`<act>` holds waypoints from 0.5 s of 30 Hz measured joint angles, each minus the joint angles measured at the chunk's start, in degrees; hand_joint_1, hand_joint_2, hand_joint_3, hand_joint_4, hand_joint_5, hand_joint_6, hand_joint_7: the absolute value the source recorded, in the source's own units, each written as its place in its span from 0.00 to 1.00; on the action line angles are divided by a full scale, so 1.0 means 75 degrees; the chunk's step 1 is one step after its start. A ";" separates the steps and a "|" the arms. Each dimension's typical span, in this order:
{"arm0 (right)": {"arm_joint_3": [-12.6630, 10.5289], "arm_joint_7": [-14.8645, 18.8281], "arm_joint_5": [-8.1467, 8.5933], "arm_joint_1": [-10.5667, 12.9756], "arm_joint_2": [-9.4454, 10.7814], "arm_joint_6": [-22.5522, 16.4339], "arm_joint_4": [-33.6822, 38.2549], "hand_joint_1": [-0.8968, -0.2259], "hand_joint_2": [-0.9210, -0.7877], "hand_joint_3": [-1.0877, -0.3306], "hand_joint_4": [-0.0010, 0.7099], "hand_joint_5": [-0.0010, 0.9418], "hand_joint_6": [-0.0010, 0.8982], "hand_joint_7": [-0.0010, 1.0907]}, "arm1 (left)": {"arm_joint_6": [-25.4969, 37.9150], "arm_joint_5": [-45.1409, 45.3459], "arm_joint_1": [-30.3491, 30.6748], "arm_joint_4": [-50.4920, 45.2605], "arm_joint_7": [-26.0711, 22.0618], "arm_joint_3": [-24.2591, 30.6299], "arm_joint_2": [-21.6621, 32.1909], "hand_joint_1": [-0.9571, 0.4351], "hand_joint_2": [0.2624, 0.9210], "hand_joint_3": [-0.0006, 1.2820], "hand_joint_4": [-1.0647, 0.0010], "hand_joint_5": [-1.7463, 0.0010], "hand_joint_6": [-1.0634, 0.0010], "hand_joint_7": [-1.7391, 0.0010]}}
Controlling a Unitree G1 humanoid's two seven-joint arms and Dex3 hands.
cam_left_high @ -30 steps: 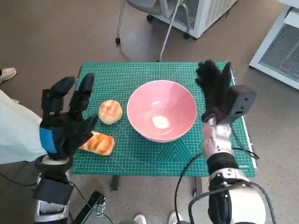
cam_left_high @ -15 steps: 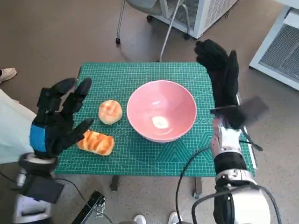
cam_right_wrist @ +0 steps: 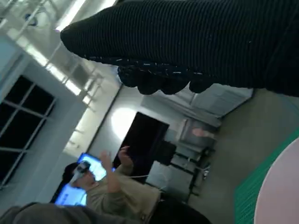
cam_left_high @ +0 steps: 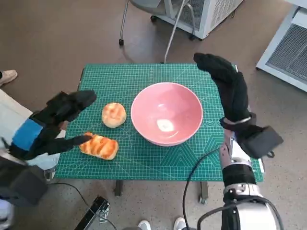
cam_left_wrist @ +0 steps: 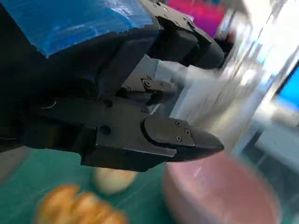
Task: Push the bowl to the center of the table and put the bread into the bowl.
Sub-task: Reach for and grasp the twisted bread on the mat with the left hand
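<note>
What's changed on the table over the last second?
The left robot hand dropped lower and tilted sideways beside the long bread, holding nothing. The right robot hand stretched further out past the bowl. Bowl, long bread and round bun stayed put.

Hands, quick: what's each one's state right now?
Left robot hand: open, holding nothing, near the long bread.
Right robot hand: open, holding nothing, beside the pink bowl.

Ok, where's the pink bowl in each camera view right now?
Head view: pink bowl mid-table, right of the round bun.
Left wrist view: blurred, lower right, beyond the left hand's fingers.
Right wrist view: only a rim sliver, bottom right corner.
Shared landmark: green mat.
</note>
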 measured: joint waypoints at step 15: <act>0.0140 0.0004 0.0023 0.0099 0.0004 0.0061 -0.0082 0.49 0.00 0.38 0.50 0.03 0.05 0.78 | 0.2383 0.2420 -0.0069 -0.1095 -0.1800 -0.1588 0.1478 0.86 0.86 0.00 0.88 1.00 0.71 0.99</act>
